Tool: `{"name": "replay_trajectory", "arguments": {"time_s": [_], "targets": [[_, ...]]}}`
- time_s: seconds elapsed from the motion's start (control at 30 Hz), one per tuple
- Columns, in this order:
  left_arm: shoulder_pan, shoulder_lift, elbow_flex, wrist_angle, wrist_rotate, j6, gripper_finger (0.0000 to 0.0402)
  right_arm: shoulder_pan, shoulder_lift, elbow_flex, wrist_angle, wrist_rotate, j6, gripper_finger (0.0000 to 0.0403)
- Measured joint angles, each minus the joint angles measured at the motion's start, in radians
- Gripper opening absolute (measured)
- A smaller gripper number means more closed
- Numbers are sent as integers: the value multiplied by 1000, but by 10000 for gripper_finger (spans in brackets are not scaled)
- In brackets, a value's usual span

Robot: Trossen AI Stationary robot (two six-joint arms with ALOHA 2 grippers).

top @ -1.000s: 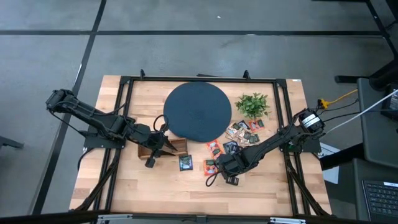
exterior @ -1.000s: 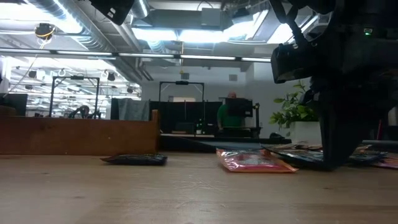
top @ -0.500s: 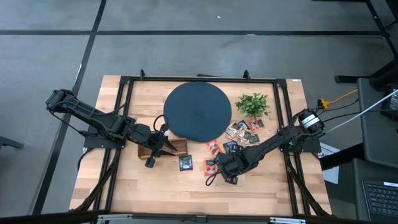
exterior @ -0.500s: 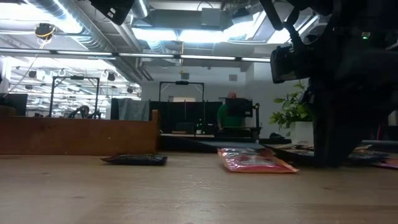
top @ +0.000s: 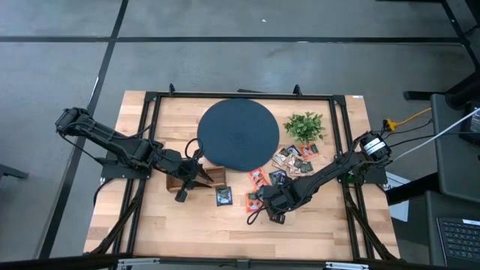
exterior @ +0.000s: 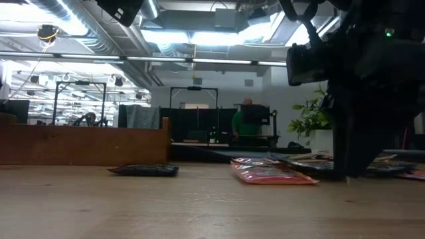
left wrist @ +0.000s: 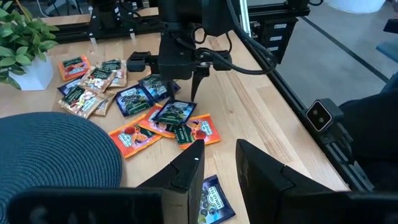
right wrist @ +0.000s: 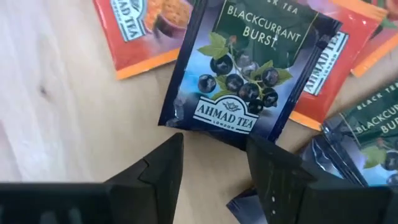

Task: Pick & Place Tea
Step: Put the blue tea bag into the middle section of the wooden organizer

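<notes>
Right now the right gripper [top: 264, 202] hangs low over the near edge of the tea [top: 279, 174] pile, right of the disc [top: 238, 134], its fingers parted and empty just short of a blackcurrant sachet [right wrist: 249, 68]. Sachets overlap there, so closing could pinch two at once or skid the flat packet along the tabletop [top: 187, 225]. The left gripper [top: 201, 174] waits beside the disc, slightly open and holding nothing that I can see.
</notes>
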State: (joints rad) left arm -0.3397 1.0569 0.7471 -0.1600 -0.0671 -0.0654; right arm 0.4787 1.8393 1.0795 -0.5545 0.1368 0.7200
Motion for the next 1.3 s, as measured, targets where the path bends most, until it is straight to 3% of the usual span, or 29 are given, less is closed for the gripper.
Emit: {"name": "replay_trajectory", "arguments": {"time_s": [0.27,0.37,0.63,0.77,1.0,1.3], "targets": [[0,0,0,8,0,0,88,2,0,81,-32,6,-48,178],[0,0,0,8,0,0,89,5,-1,109,-60,65,-68,178],[0,0,0,8,0,0,89,6,-2,82,-78,122,-53,171],[0,0,0,8,0,0,90,6,-2,62,-78,94,-16,130],[-17,0,0,72,-1,-12,86,6,-2,6,3,90,-16,11],[-82,5,0,148,-65,-42,86,6,-12,-115,147,91,64,34]]}}
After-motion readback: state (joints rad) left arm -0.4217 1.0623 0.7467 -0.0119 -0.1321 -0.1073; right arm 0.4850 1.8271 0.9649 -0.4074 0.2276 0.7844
